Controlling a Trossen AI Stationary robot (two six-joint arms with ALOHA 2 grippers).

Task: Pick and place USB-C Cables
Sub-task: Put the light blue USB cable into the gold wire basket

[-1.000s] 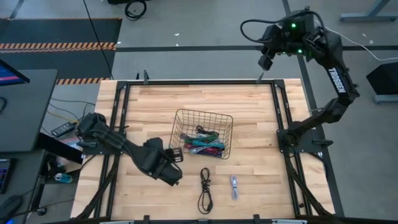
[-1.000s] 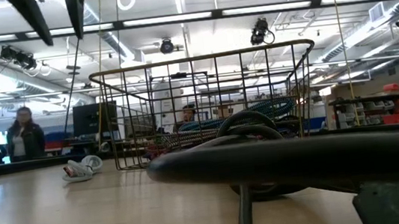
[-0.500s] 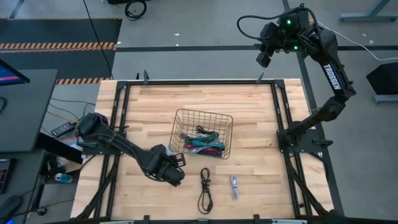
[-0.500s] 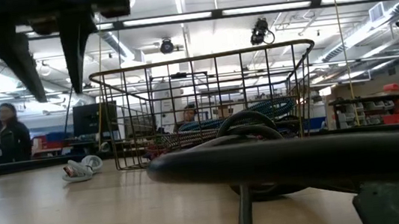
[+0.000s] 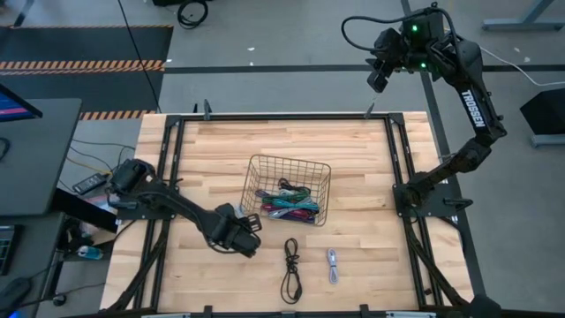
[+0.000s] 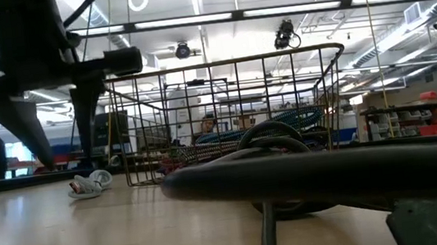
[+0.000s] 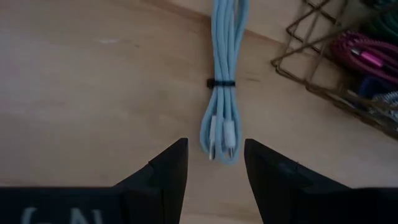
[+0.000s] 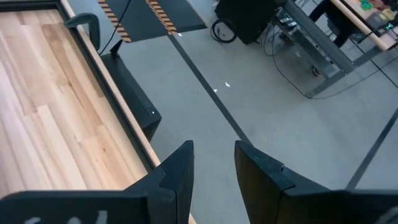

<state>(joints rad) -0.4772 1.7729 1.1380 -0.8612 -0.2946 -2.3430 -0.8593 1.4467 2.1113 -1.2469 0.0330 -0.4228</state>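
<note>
**Three cables on the boards, the rest in the basket**

Three bundled cables lie loose on the pale wooden table (image 5: 203, 159): in front of the dark wire-mesh basket (image 5: 287, 188), a black folded USB-C cable (image 5: 290, 270) and, just beside it, a pale blue-grey folded USB-C cable (image 5: 332, 264), and left of the basket, a light blue one. The remaining cables (image 5: 287, 204), in green, teal, magenta and black, are heaped inside the basket.

The left gripper (image 5: 249, 237) hangs low over the table just beside the basket's near-left corner. Its two dark fingers (image 7: 163, 177) stand parted with nothing between them; in the left wrist view the light blue cable's plug ends lie on the wood just beyond the gap, untouched.

The right gripper (image 5: 378, 81) is raised well beyond the table's far edge, over grey floor, its fingers (image 8: 177, 171) apart and empty.
</note>
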